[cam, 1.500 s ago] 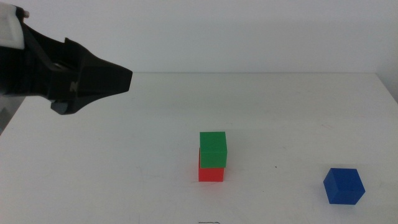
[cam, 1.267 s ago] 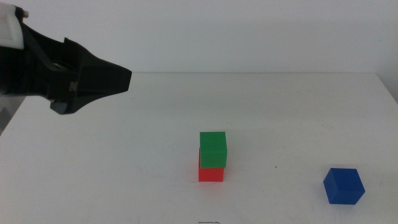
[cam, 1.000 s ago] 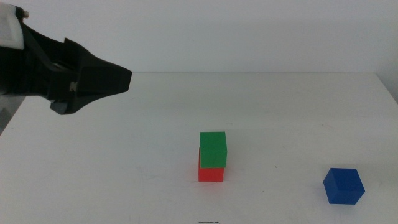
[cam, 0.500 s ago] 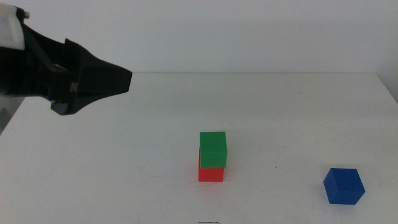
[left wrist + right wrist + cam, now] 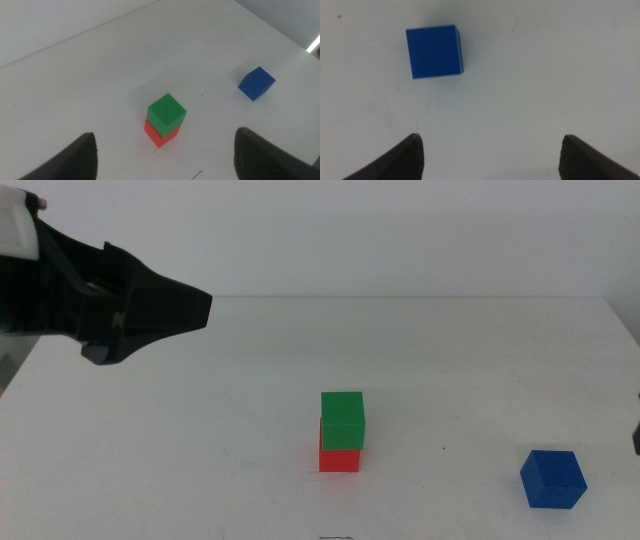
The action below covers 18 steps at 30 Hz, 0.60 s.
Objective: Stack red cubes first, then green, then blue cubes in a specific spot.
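Note:
The green cube sits on top of the red cube near the middle of the white table, turned slightly off square with it. The blue cube lies alone at the front right. My left gripper hovers high at the back left, well away from the stack, jaws open and empty. In the left wrist view the green cube, red cube and blue cube all show. My right gripper is open above the table, with the blue cube ahead of its jaws and off toward one jaw.
The table's back edge meets a plain white wall. Its right edge runs close to the blue cube. A dark sliver of the right arm shows at the picture's right border.
A dark sliver of the right arm has come into the middle view at its right border. The cubes and the left gripper have not moved.

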Tool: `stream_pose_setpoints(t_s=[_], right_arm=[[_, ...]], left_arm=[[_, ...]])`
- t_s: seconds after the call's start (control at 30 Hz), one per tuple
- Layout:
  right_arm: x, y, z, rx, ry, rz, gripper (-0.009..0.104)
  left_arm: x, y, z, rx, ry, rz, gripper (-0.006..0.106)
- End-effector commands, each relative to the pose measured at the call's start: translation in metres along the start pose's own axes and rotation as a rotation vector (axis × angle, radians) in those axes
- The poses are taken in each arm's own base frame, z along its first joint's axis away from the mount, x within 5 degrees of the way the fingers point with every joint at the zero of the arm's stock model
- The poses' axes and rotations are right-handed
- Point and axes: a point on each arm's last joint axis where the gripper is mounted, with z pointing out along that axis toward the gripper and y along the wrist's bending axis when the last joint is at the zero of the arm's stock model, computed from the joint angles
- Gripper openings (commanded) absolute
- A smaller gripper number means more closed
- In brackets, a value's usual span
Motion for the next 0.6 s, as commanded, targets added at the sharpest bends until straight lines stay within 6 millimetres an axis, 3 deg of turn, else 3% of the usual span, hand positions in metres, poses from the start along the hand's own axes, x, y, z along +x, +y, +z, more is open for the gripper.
stream_pose_setpoints(t_s=[0.0, 0.13, 0.27, 0.43, 0.57], right_arm=[[-0.009, 0.0, -0.009, 0.015, -0.003, -0.013, 0.085], [-0.025, 0.005, -0.007, 0.002, -0.033, -0.012, 0.085], [-0.031, 0.008, -0.001, -0.018, -0.031, -0.025, 0.085], [-0.035, 0.018, 0.01, -0.099, 0.008, -0.165, 0.085], [-0.042, 0.021, 0.023, -0.097, 0.031, -0.15, 0.085]], left_arm=[[-0.011, -0.003, -0.009, -0.006, -0.089, -0.004, 0.094], [-0.011, -0.003, -0.009, -0.006, -0.089, -0.004, 0.094], [-0.011, -0.003, -0.009, -0.006, -0.089, -0.004, 0.094], [-0.011, -0.003, -0.009, -0.006, -0.089, -0.004, 0.094], [-0.011, -0.003, -0.009, -0.006, -0.089, -0.004, 0.094]])
